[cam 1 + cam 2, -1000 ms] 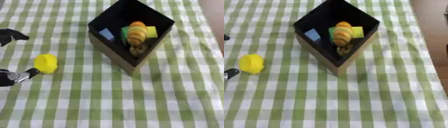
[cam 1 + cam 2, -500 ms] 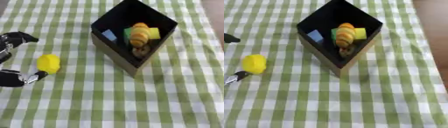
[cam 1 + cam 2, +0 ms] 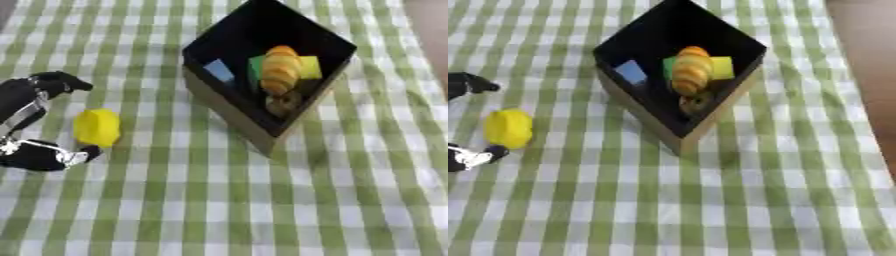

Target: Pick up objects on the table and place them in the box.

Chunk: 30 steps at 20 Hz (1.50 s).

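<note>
Your yellow object (image 3: 96,128) lies on the checked tablecloth (image 3: 262,210), well left of the box (image 3: 267,70). Your left hand (image 3: 31,120) brackets it, spread wide and holding nothing: one finger beyond it, the thumb tip just at its near edge. Inside the box sit an orange piece (image 3: 282,70), green-yellow block (image 3: 306,67) and blue piece (image 3: 219,71).

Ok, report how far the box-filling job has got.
Done: the box already holds several things, among them an orange ridged piece, a green-yellow block and a small blue piece. Now: the left robot hand sits at the left edge with fingers on either side of the yellow object, which lies on the checked cloth, not lifted. Left: grasp it and put it in the box.
</note>
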Each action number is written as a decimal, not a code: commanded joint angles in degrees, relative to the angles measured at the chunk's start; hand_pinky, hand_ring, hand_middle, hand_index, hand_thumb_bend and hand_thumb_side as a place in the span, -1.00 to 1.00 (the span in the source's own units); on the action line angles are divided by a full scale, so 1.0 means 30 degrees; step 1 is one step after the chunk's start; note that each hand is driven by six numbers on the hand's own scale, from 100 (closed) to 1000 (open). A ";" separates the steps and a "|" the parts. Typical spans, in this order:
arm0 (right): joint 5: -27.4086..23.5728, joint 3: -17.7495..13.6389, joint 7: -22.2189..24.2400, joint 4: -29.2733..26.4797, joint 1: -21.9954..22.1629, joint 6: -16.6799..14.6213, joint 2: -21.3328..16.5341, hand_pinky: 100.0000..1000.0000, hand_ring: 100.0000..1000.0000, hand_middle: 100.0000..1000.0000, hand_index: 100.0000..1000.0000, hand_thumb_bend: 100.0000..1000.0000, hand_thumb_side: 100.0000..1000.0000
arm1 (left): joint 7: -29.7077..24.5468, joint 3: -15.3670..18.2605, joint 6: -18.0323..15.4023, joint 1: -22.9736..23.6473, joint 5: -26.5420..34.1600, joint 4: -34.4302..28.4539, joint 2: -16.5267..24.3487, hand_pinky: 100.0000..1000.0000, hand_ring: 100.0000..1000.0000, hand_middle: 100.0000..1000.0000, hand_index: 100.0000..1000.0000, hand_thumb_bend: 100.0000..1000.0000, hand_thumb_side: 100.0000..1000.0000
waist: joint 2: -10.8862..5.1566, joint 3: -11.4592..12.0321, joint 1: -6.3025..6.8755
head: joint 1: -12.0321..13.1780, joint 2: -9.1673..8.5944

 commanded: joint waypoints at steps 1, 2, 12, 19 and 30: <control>0.0033 -0.0189 0.0087 -0.0299 -0.0175 0.0001 -0.0275 0.69 0.67 0.18 0.67 -1.00 -0.03 | -0.0054 0.0126 -0.0110 -0.0276 -0.0132 0.0292 0.0216 0.61 0.63 0.58 0.76 -0.03 -0.62 | -0.0348 -0.0009 0.0018 | 0.0059 -0.0195; 0.0032 -0.0190 0.0092 -0.0299 -0.0173 0.0002 -0.0274 0.69 0.67 0.18 0.67 -1.00 -0.03 | -0.0041 0.0123 -0.0147 -0.0284 -0.0157 0.0350 0.0201 0.61 0.63 0.58 0.76 -0.03 -0.62 | -0.0346 -0.0010 0.0017 | 0.0059 -0.0198; 0.0019 -0.0190 0.0180 -0.0299 -0.0112 0.0033 -0.0181 0.70 0.68 0.18 0.67 -1.00 -0.03 | 0.0047 -0.0094 -0.0365 -0.0543 -0.0084 0.1056 -0.0369 0.55 0.56 0.51 0.69 -0.23 -0.68 | -0.0240 -0.0073 -0.0039 | 0.0132 -0.0278; -0.0009 -0.0181 0.0249 -0.0299 -0.0092 0.0026 -0.0153 0.70 0.68 0.17 0.68 -1.00 -0.03 | -0.0251 -0.0284 -0.0708 -0.0628 -0.0810 0.1858 -0.0630 0.54 0.56 0.51 0.69 -0.19 -0.81 | -0.0223 -0.0068 -0.0070 | 0.0181 -0.0305; -0.0049 -0.0156 0.0369 -0.0299 -0.0041 0.0020 -0.0115 0.70 0.68 0.16 0.68 -1.00 -0.04 | -0.0506 -0.0298 -0.0842 -0.0773 -0.1336 0.3080 -0.1136 0.48 0.47 0.42 0.65 -0.48 -0.93 | -0.0177 -0.0001 -0.0181 | 0.0278 -0.0310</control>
